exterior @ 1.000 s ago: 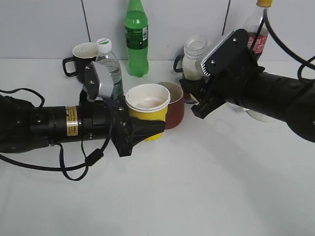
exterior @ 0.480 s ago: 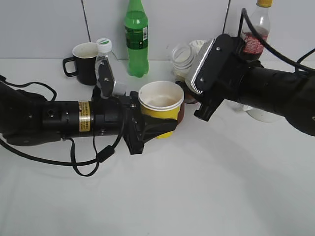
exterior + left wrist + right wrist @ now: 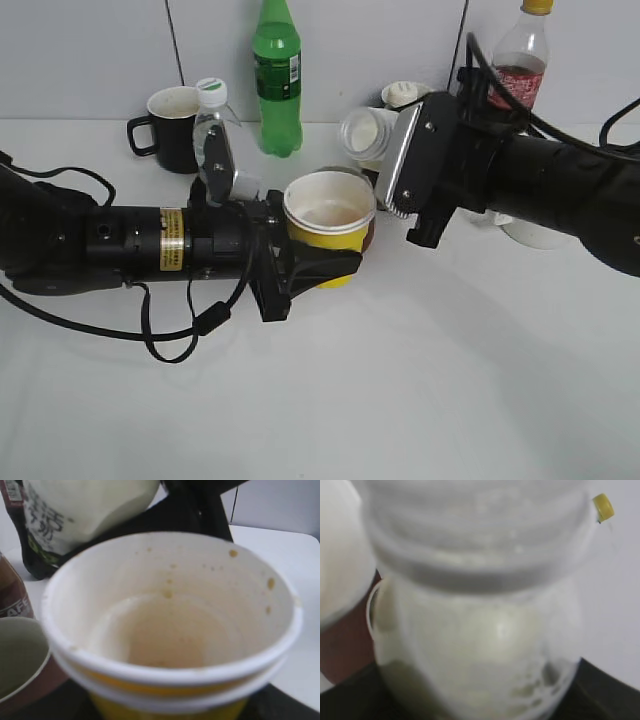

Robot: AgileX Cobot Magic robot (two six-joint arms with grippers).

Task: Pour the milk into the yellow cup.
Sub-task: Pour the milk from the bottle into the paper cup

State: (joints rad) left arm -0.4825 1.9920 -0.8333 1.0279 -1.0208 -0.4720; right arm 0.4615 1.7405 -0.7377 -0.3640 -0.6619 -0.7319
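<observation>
My left gripper is shut on the yellow cup and holds it upright above the table. Its white, stained inside fills the left wrist view, and I cannot tell from here whether it holds any liquid. My right gripper is shut on the milk bottle, tilted with its open mouth toward the left, just behind and above the cup. The bottle shows close up in the right wrist view, with creamy milk inside. Its labelled body also shows in the left wrist view.
A dark red mug stands right behind the yellow cup. A black mug, a clear water bottle and a green bottle stand at the back. A cola bottle stands back right.
The left arm carried the yellow cup to the right, under the bottle. The right gripper rolled over and tipped the milk bottle further, mouth now toward the cup.
</observation>
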